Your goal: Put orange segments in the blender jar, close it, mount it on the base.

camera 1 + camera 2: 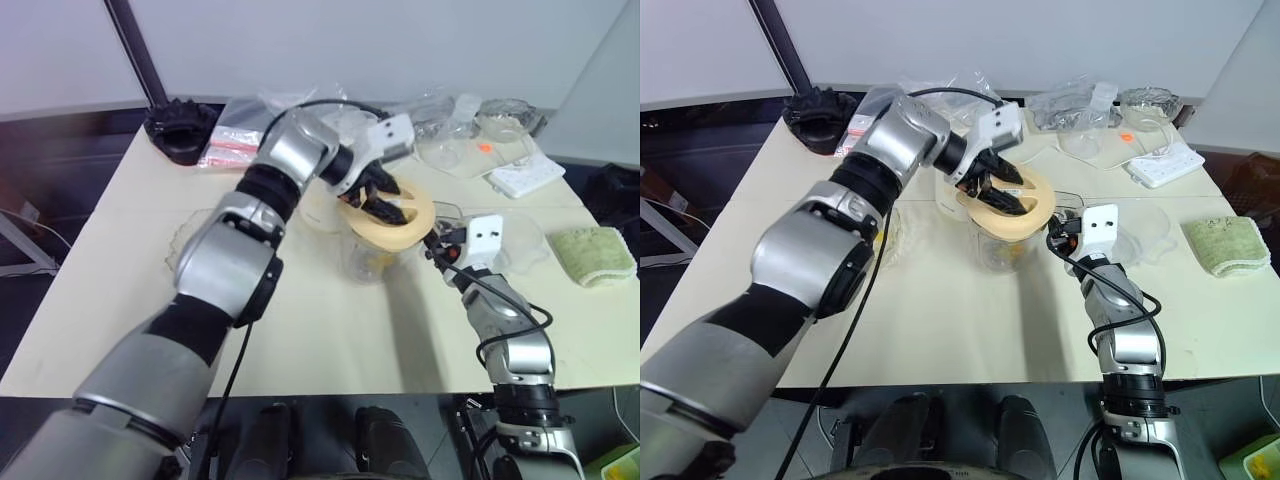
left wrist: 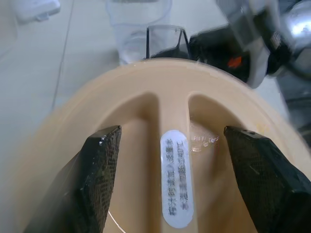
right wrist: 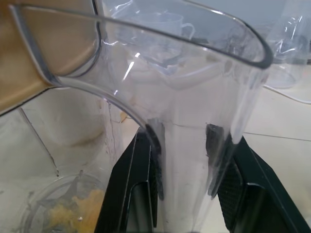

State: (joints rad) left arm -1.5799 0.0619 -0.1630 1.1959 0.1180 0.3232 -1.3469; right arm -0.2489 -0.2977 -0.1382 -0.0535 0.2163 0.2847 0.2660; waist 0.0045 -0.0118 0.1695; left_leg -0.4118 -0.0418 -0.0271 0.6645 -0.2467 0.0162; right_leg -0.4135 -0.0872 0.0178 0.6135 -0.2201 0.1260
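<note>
The clear blender jar [image 1: 372,262] stands mid-table with the peach-cream lid [image 1: 405,225] lying on its mouth. Yellow-orange segments [image 3: 65,216] show through the wall at its bottom. My left gripper [image 2: 173,132] hovers at the lid, open, one finger [image 2: 104,160] on each side of the lid's raised middle ridge without pinching it. My right gripper [image 3: 184,141] comes in level from the jar's right side and is shut on the jar's clear handle [image 3: 187,160]. A cream rounded shape, probably the base [image 1: 316,212], stands just behind the jar, mostly hidden by my left arm.
A black object [image 1: 180,128] and plastic bags [image 1: 235,140] lie at the back left. At the back right stand a glass bowl [image 1: 505,118] and a white power strip [image 1: 527,177]. A clear dish [image 1: 527,240] and a green cloth [image 1: 595,255] lie to the right.
</note>
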